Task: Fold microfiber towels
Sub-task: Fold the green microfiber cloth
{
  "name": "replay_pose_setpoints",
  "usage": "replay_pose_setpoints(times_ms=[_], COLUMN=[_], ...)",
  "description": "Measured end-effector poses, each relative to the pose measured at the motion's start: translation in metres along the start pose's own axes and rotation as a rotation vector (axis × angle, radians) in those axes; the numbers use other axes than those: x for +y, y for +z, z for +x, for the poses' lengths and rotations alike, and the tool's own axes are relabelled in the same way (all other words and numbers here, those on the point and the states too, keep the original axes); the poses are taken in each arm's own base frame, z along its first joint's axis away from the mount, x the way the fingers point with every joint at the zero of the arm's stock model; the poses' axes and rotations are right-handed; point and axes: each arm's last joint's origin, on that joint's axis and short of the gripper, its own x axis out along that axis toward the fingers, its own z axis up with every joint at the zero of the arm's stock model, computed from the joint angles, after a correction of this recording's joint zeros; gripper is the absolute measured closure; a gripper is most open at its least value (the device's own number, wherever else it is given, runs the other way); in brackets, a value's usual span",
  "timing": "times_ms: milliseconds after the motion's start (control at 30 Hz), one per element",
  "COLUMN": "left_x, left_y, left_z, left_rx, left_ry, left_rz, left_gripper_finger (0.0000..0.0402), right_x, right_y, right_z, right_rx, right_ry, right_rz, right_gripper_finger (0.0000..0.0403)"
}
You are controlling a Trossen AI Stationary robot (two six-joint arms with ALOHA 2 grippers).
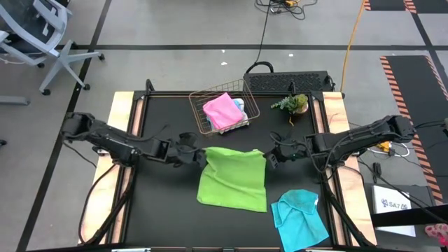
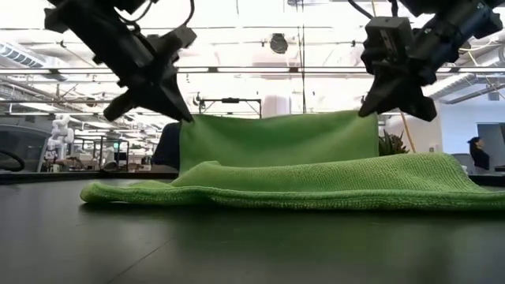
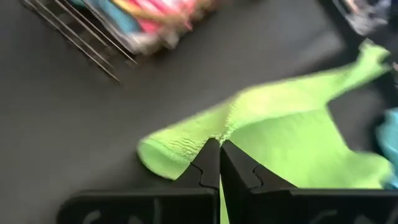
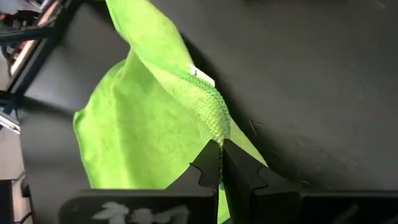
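Green towel mid-table, far edge lifted; left gripper and right gripper each clenched on a far corner.

High view: overhead, straight down, far enough to take in the whole tabletop and surrounding floor. Low view: at tabletop level, facing across into the room, close to the green towel. Left and right wrist views: each looks forward past its own jaws, very near the cloth. All four views share the green towel.
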Motion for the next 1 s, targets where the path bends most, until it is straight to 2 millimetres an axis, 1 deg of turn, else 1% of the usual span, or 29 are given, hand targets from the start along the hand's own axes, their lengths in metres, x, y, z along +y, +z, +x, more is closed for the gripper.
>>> replay_pose_setpoints(times_ms=[133,267,533,833,1000], left_x=[0.009,0.017,0.031,0.046,0.051], left_y=[0.013,0.025,0.042,0.059,0.066], left_z=[0.006,0.01,0.018,0.025,0.027], left_rx=[-0.055,-0.113,-0.156,-0.173,-0.176], left_ry=[0.061,0.122,0.209,0.272,0.279], left_rz=[0.011,0.02,0.052,0.078,0.09], left_gripper_finger=[0.04,0.04,0.0399,0.0397,0.0399], right_x=[-0.005,-0.006,-0.001,0.0,0.0], right_y=[0.001,0.006,0.016,0.016,0.016], right_z=[0.002,0.003,0.002,0.002,0.002], right_rx=[-0.007,-0.032,-0.105,-0.113,-0.114], right_ry=[-0.022,-0.017,0.055,0.059,0.057], right_rz=[0.006,0.018,-0.002,0.0,-0.01], right_gripper_finger=[0.0403,0.0403,0.0403,0.0403,0.0403])
